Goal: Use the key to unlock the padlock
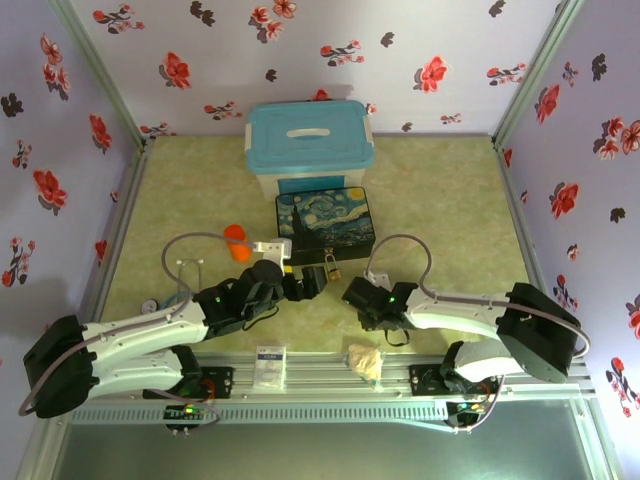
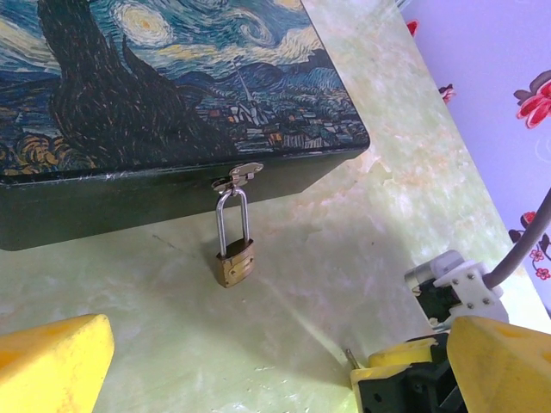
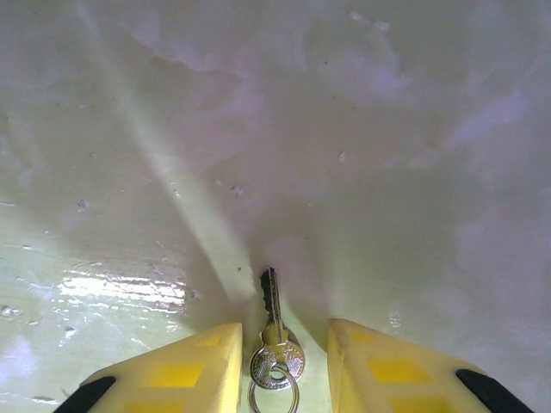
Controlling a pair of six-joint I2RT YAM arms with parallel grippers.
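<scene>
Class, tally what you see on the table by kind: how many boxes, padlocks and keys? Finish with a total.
boxes: 2 (blue-lidded tub, painted box)
padlock: 1
key: 1
Total: 4

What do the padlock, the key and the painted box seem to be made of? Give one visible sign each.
The padlock: metal, likely a brass body with a golden sheen, and a bright silvery, steel-like shackle. The key: grey-silver metal, with glints on its head. The painted box: unclear, perhaps tin or wood, with a glossy printed lid and a small metal hasp.
</scene>
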